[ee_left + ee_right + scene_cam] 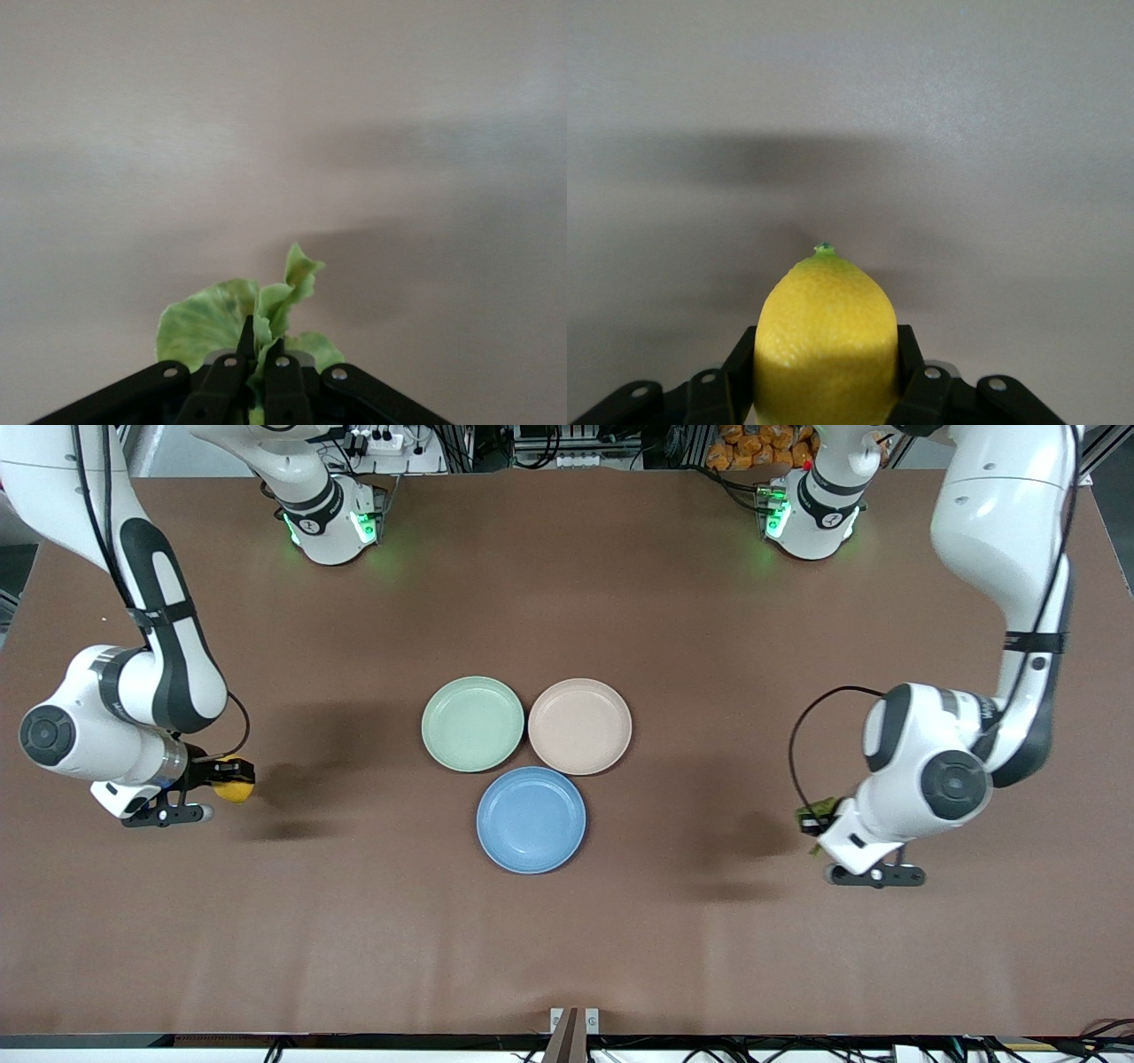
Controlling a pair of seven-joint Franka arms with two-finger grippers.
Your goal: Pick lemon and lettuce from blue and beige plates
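Both pickups look done, so the step in hand is letting the loads go: open the left gripper now and the right just after, though the thin leaf could slip sideways. The right gripper (824,390) is clenched on the small oval bright yellow lemon (825,341), held over bare brown tabletop (567,939) at the right arm's end; its long axis runs straight out between the fingers, nub tip pointing away from the wrist. The left gripper (257,372) pinches the crinkled dull green lettuce leaf (208,323), which fans outward past the fingertips. The medium blue round plate (531,820) and pale beige-pink round plate (579,726) lie empty, well apart from both grippers.
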